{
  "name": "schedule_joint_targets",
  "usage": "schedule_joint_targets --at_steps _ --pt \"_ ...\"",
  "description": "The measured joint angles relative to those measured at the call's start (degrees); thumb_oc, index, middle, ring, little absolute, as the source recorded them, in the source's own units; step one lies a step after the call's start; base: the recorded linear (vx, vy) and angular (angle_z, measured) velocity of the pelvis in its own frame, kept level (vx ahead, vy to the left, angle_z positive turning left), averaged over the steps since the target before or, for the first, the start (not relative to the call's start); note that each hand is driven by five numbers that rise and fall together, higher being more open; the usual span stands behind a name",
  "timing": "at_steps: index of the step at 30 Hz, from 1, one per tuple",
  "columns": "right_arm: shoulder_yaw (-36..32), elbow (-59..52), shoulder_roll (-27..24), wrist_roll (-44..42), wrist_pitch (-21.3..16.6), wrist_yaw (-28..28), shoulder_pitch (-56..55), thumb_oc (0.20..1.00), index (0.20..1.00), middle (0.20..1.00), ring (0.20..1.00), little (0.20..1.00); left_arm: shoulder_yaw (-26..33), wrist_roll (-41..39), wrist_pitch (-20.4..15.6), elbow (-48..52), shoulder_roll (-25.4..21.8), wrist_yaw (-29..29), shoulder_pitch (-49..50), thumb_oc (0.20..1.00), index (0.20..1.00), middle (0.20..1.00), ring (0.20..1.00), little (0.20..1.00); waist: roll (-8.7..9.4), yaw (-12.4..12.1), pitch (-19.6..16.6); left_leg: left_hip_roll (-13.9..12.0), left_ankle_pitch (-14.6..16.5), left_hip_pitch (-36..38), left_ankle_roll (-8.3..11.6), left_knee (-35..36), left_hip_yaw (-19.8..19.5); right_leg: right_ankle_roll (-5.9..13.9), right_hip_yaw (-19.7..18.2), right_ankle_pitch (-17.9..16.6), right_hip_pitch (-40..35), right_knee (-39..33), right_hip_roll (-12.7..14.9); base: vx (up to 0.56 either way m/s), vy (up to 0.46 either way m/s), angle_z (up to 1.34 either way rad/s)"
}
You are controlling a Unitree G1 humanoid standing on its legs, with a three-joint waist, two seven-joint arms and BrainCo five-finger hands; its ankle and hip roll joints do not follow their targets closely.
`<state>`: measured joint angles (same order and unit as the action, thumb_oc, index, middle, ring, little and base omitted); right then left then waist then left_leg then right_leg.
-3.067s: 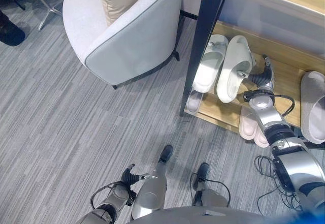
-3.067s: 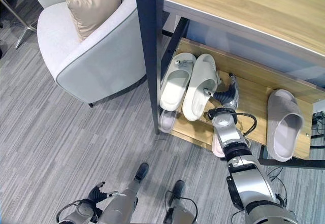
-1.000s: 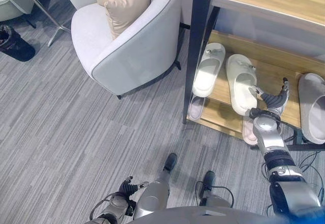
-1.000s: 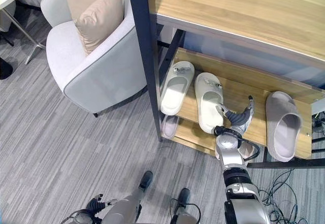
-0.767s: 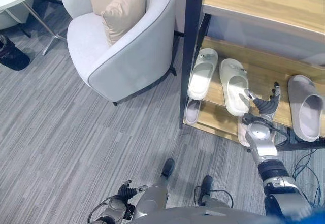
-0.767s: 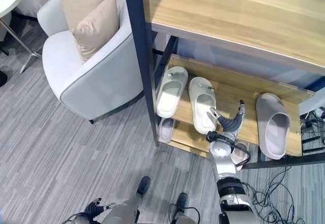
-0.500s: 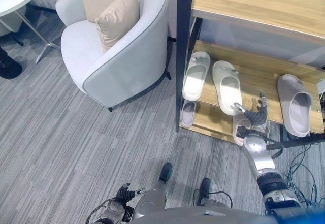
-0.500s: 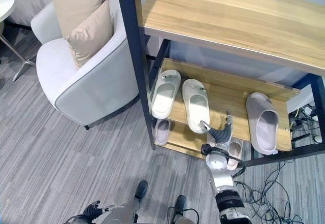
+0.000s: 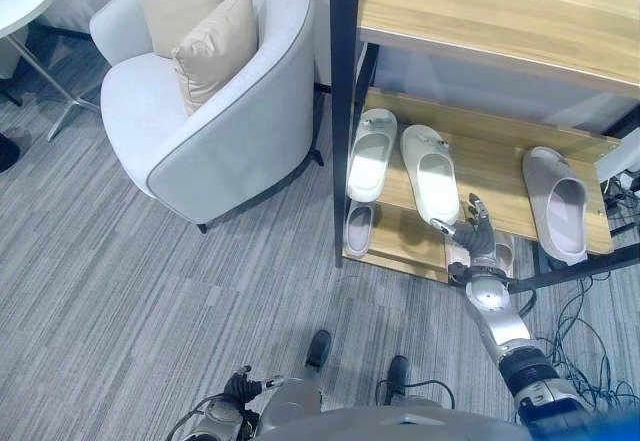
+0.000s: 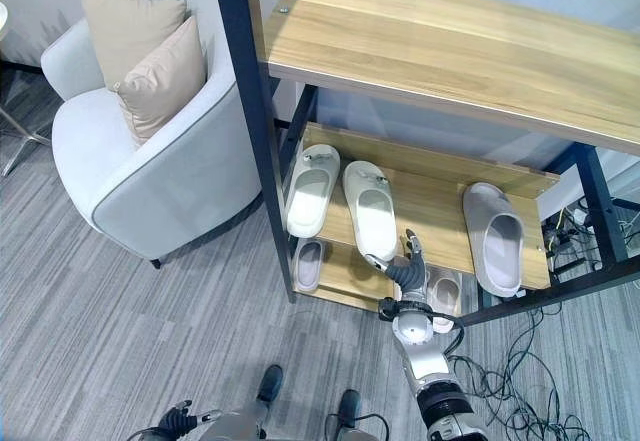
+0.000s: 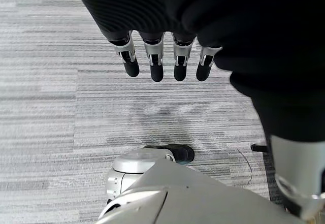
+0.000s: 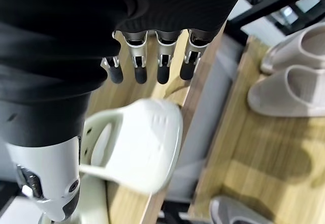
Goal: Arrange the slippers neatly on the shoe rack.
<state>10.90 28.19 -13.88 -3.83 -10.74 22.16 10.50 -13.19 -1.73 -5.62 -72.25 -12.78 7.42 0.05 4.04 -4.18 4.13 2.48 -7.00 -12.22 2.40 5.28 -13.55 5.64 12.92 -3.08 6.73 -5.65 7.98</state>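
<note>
Two cream slippers [image 9: 371,154] [image 9: 430,173] lie side by side on the left of the rack's middle wooden shelf [image 9: 495,166], their near ends splayed apart. A grey slipper [image 9: 556,204] lies alone at the shelf's right end. My right hand [image 9: 472,238] is open at the shelf's front edge, just by the near end of the right cream slipper [image 12: 137,148], its fingers [image 12: 147,69] straight and holding nothing. My left hand [image 9: 240,389] hangs low over the carpet with its fingers [image 11: 162,64] straight.
On the lower shelf lie a small pale slipper [image 9: 357,227] and pink slippers [image 10: 443,291], partly behind my right hand. A black post [image 9: 343,111] stands at the rack's left. A white armchair [image 9: 200,111] with beige cushions stands left of the rack. Cables [image 9: 590,321] lie at the right.
The right cream slipper, earlier parallel to the left one, now lies angled away from it. My right hand has drawn back to the shelf's front edge. The camera has pulled back.
</note>
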Motion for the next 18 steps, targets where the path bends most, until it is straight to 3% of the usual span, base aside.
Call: schedule_joint_targets --at_steps 9,18 --pt "4.4 -2.4 -0.6 1.0 0.0 -3.5 2.1 1.000 1.000 1.000 1.000 1.000 0.0 0.3 -0.3 0.0 0.7 0.0 0.0 1.000 1.000 1.000 1.000 1.000 -1.58 -0.3 0.9 0.0 0.1 0.0 -0.06 0.0 -0.1 0.01 0.1 0.1 0.0 0.0 0.0 0.00 0.000 0.00" --pt "4.8 -2.4 -0.7 1.2 0.0 -4.0 2.1 1.000 1.000 1.000 1.000 1.000 0.1 0.3 -0.3 0.0 0.8 0.0 0.0 1.000 1.000 1.000 1.000 1.000 -1.69 -0.1 0.9 0.1 0.1 0.0 0.00 0.0 -0.1 0.03 0.1 0.1 0.0 0.0 0.0 0.00 0.000 0.00"
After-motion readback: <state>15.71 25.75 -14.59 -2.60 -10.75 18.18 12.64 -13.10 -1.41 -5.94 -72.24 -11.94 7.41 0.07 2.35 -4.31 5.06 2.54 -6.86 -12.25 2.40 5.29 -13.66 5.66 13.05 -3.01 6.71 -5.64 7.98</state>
